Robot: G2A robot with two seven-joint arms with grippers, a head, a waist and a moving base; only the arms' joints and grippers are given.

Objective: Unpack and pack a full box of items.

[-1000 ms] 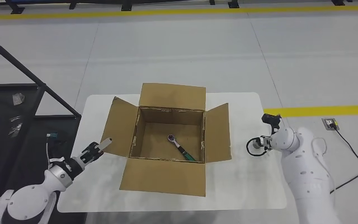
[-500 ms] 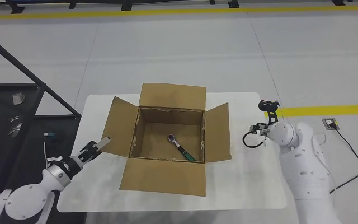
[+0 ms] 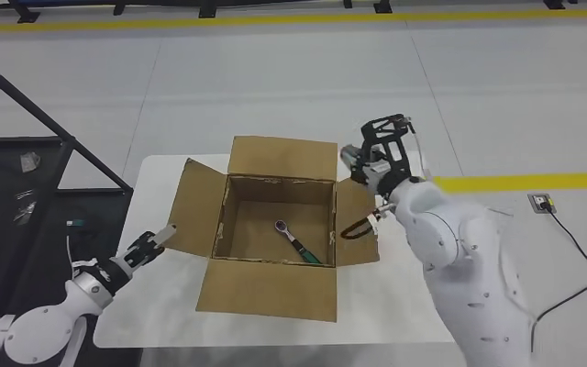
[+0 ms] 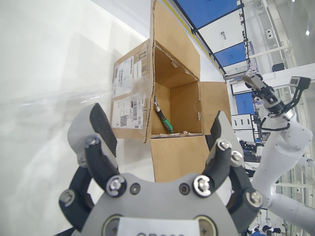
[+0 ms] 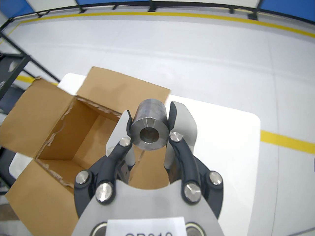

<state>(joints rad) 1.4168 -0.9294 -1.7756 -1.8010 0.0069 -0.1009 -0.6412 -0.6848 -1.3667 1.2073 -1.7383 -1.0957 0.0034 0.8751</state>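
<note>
Top view, cardboard box: the cardboard box (image 3: 268,289) stands in the middle of the white table (image 3: 404,294) with all four flaps folded outward.
Top view, ratchet wrench: a ratchet wrench (image 3: 295,240) with a green handle lies diagonally on the box floor, its handle end toward the near right corner.
Top view, left gripper: the left gripper (image 3: 160,236) sits low over the table, just beside the outer edge of the left flap.
Top view, right gripper: the right gripper (image 3: 353,156) is raised above the box's far right corner, over the right flap.
Left wrist view, left gripper: the fingers (image 4: 101,124) are spread wide with nothing between them, pointing at the box's labelled side wall.
Left wrist view, ratchet wrench: it rests inside the box against the floor, green handle nearest the front flap.
Left wrist view, right gripper: farther off, it is held high beyond the box with a grey piece at its tip.
Right wrist view, metal cylinder: a grey metal cylinder (image 5: 150,124) with a bore through its end is clamped between the right gripper's two fingers (image 5: 172,116).
Right wrist view, cardboard box: the open interior lies below and to one side of the cylinder.
</note>
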